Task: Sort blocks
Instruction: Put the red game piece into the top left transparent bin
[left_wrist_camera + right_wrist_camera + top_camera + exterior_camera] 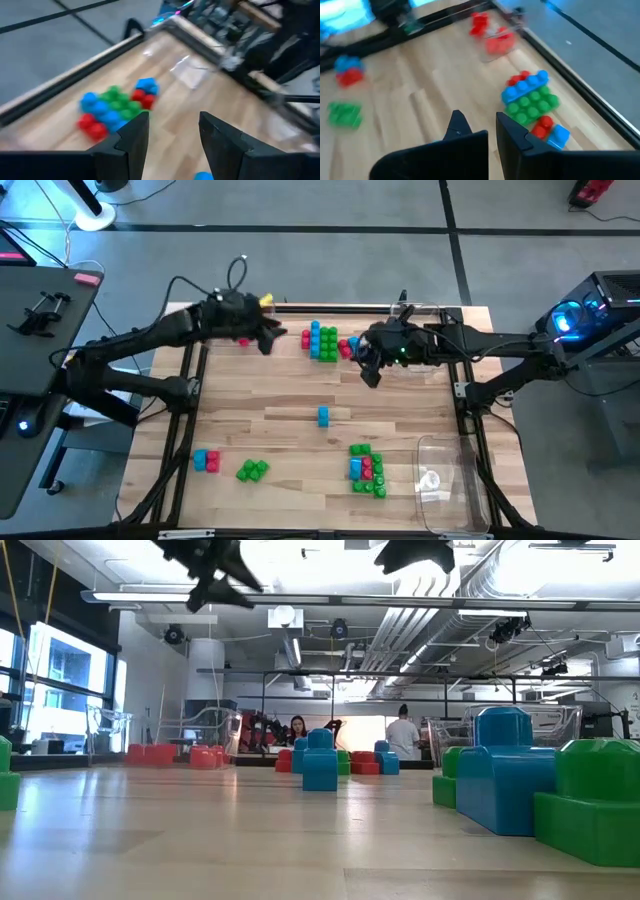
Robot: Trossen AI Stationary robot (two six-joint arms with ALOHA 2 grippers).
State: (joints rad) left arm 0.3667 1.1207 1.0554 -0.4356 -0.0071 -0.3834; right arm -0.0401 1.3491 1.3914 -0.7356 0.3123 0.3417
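Wood table (300, 430), blocks (322, 340) mixed at far edge. Left gripper (268, 335) half-open, empty; right gripper (368, 372) shut, empty. Between picks; next: descend onto pile.
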